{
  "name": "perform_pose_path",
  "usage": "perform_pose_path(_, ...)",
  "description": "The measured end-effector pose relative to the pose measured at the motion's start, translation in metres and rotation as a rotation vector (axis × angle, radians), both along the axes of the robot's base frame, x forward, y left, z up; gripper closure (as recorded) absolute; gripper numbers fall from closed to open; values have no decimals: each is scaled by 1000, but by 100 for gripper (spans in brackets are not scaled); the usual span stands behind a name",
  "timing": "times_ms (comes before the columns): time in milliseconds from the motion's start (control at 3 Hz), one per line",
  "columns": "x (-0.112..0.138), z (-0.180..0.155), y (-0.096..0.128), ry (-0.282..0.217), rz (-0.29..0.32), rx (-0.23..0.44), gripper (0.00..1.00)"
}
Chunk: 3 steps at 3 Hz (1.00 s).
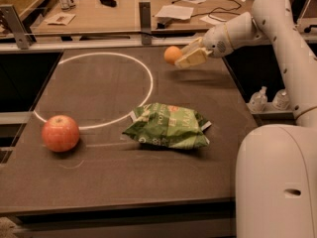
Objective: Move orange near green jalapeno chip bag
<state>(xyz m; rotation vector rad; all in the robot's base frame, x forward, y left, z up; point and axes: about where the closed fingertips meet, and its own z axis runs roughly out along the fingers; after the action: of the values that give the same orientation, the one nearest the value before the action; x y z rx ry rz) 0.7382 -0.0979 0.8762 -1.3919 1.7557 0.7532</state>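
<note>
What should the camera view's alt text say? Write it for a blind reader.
The robot's hand holds the orange just above the table's far side. The green chip bag lies crumpled mid-table, nearer the camera, with an apple apart from it toward the picture's left edge.

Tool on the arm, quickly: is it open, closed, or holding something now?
Tool: closed on the orange, held above the far side of the table.

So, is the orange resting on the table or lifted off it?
Lifted: the gripper holds the orange over the table, far right; a shadow lies apart below.
</note>
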Motion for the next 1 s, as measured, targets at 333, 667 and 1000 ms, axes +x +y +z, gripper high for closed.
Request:
perform_pose_path(333,-27,17,-16,-28,28,21,100)
perform_pose_path(667,-58,22,-32,-39,10,-2,100)
perform_pose_path(1000,-90,10,-46,-21,-41,-47,100)
